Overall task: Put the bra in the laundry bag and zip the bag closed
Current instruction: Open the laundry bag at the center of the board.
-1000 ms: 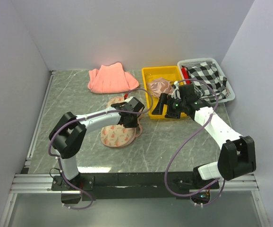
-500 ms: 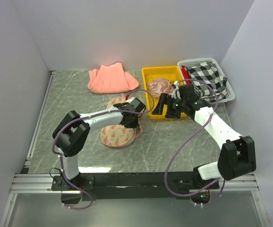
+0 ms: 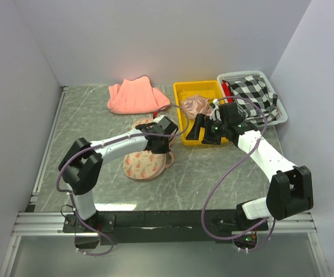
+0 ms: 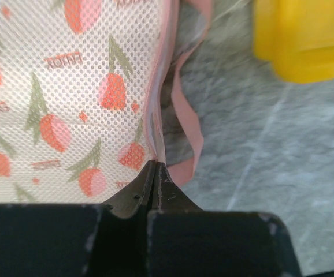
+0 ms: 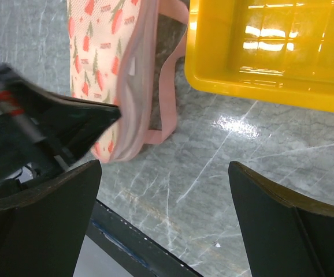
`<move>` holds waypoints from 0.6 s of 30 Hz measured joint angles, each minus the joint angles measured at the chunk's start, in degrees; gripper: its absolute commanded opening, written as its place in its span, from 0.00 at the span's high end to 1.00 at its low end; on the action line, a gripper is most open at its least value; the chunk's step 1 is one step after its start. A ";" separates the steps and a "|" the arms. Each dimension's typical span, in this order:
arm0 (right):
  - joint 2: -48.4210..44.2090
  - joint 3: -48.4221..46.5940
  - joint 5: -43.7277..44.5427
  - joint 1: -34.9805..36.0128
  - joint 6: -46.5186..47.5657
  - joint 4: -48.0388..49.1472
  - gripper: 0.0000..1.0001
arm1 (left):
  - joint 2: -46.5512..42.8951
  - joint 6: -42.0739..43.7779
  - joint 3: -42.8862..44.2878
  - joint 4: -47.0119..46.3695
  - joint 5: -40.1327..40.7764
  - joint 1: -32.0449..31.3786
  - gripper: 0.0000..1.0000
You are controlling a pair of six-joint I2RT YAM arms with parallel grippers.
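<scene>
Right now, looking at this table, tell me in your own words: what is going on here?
The left claw is shut on the pink edge of the beige red-printed mesh laundry bag. The right claw hangs open by the near edge of the yellow plastic bin, where the shiny dusty-pink satin bra lies. The bra is not yet in the bag.

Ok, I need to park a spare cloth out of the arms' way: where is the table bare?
Bare left of the salmon cloth, behind the left arm, up to the table edge, and in front between laundry bag and right arm. Crowded at the back right: yellow bin, basket, right gripper.
</scene>
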State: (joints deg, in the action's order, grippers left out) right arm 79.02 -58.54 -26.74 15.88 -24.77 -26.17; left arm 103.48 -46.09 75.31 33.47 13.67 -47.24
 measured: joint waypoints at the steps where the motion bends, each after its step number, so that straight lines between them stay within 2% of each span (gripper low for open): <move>1: 0.00 0.00 -0.15 0.00 -0.02 0.02 0.01 | -0.98 0.17 0.55 0.44 0.31 -0.02 0.99; 14: 0.00 0.09 -2.69 0.44 -0.26 0.57 0.01 | -12.59 -0.11 2.64 5.27 5.79 0.15 0.99; 18: 1.01 0.07 -4.74 3.45 -0.55 2.10 0.02 | -17.51 -1.77 -0.90 5.40 7.69 0.87 0.99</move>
State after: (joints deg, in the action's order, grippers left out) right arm 80.03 -58.48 -31.48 19.33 -25.32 -24.08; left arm 85.97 -47.86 74.41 38.87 21.37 -46.37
